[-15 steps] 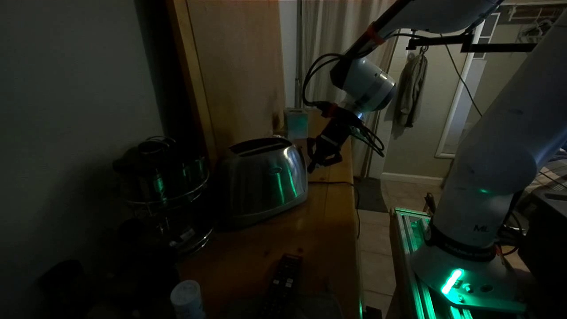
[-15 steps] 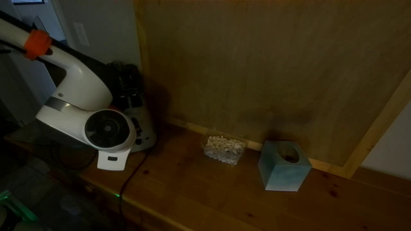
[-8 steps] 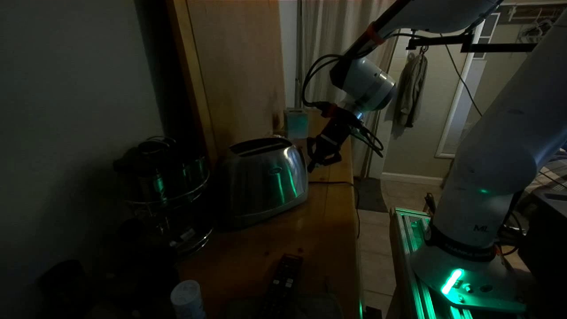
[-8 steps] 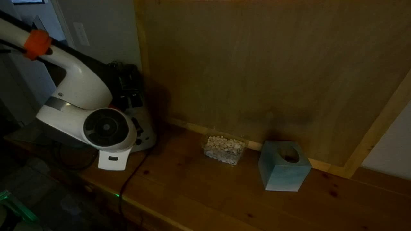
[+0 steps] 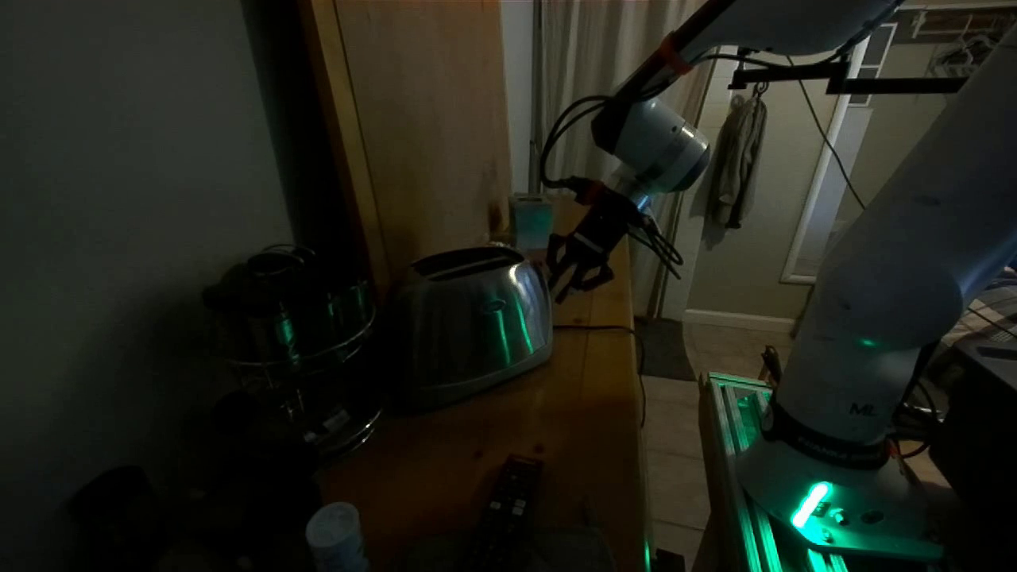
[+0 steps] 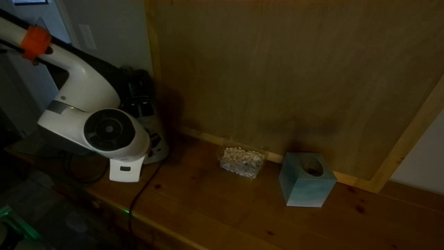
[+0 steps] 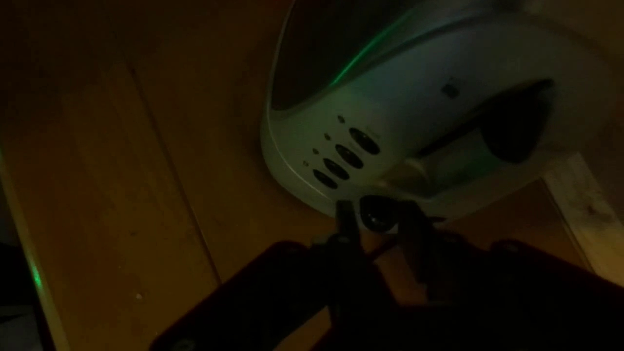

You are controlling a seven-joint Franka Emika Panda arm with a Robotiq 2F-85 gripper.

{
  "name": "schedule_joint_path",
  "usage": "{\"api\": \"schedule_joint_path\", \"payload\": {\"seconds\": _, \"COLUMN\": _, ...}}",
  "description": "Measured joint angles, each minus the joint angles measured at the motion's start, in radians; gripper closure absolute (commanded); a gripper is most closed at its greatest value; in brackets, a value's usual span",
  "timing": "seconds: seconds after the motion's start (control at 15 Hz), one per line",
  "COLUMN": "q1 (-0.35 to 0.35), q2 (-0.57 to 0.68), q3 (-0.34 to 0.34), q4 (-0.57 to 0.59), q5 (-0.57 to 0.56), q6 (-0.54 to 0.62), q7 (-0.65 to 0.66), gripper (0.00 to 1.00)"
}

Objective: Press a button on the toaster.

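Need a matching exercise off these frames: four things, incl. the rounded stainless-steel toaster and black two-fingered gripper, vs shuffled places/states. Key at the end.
Things
1. rounded stainless-steel toaster
2. pale blue cube-shaped box
3. long black remote control
4. black two-fingered gripper

Places or states
A. lies flat, a few pale keys on its face
B. four dark oval buttons in a row on its end
C. jaws parted in the wrist view
D. right of the transparent container of pale flat pieces in an exterior view

Pairs: 1-B, 2-D, 3-A, 4-C
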Motion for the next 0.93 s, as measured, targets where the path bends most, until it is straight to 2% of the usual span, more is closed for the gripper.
{"api": "schedule_joint_path", "payload": {"seconds": 0.2, "q1": -0.001, "q2": -0.017, "q3": 0.008, "q4": 0.001, "q5": -0.073, "q6": 0.006, "q7": -0.007, "gripper": 0.19}}
{"api": "schedule_joint_path", "payload": {"seconds": 0.4, "q1": -0.014, "q2": -0.043, "q3": 0.032, "q4": 0.001, "q5": -0.266, "q6": 0.006, "q7": 0.013, "gripper": 0.00}}
{"api": "schedule_joint_path", "payload": {"seconds": 0.73, "q1": -0.054, "q2": -0.118, "q3": 0.089, "q4": 0.002, "q5": -0.605, "q6": 0.006, "q7": 0.089, "gripper": 0.00}}
{"api": "schedule_joint_path", "payload": {"seconds": 0.93, "q1": -0.058, "q2": -0.173, "q3": 0.115, "q4": 0.002, "q5": -0.729, "q6": 0.005, "q7": 0.082, "gripper": 0.00}}
